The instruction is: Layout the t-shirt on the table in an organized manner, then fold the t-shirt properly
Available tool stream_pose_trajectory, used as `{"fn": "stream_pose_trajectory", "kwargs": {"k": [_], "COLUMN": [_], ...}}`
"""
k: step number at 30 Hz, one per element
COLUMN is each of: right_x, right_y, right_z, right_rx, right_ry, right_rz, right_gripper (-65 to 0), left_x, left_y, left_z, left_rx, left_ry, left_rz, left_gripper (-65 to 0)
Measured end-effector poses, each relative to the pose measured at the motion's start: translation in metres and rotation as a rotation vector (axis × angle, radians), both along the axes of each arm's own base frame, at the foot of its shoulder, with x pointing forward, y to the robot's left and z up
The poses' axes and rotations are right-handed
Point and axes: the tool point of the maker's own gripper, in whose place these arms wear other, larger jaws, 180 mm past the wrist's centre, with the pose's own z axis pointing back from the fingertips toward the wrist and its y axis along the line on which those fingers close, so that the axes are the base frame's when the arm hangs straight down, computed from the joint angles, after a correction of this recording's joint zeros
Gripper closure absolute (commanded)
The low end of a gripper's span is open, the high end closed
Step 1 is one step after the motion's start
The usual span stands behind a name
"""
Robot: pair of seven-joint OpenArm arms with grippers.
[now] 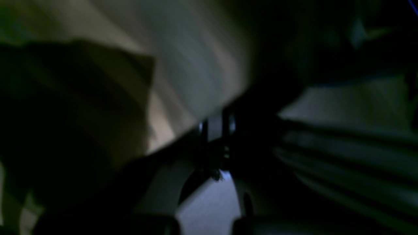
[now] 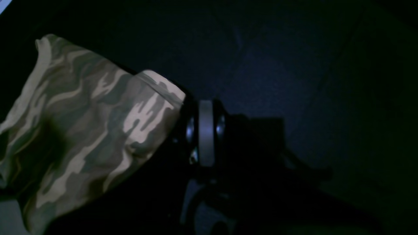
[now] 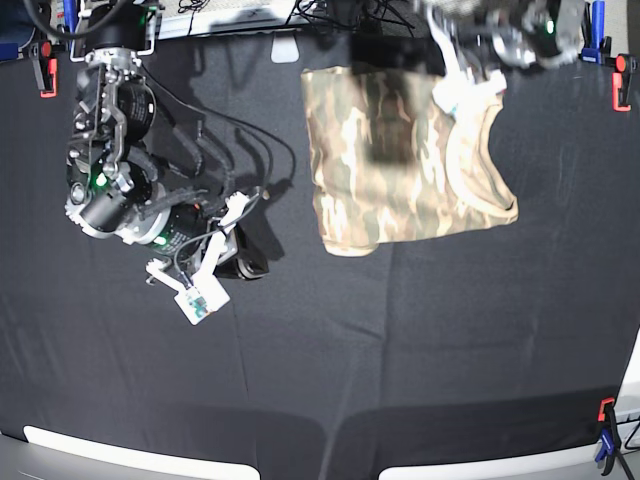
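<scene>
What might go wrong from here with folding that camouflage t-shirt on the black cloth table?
The left gripper hovers over or on the olive, brown and tan camouflage t-shirt, so moving it might drag the fabric askew. The shirt's edge by that arm is bunched and curved, so a fold made now could come out crooked.

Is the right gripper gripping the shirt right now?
No, in the base view the right gripper is over bare cloth, beside the shirt.
</scene>
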Motion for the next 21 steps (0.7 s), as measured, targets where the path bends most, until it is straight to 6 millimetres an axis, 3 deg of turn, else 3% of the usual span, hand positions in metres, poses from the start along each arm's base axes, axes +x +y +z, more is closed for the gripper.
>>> {"fn": "stream_pose_trajectory", "kwargs": {"k": [4,8,16,21], "right_x": [0.004,0.017,0.051,0.043], "right_y": [0.002,0.007,0.064,0.087], "right_z": [0.002,-0.015,-0.043,-0.076], "right_rx": [0.031,0.029,0.057,0.015], "right_ry": [-0.012,0.044,0.165,0.267], "right_rz": [-0.003,0.012,0.107,0.140], "right_gripper": [0.0,0.0,0.0,0.0], "left_x": [0.027,0.047,0.072,0.084], "left_y": [0.016,0.031,0.092,0.113], "left_z": [-0.005,-0.004,-0.001,0.005], "left_rx": [0.084,0.130,0.326,0.404], "left_ry": [-0.055,-0.109,-0.211,-0.281], "left_rz": [0.036,0.085,0.185,0.231], "left_gripper": [0.0,0.0,0.0,0.0]}}
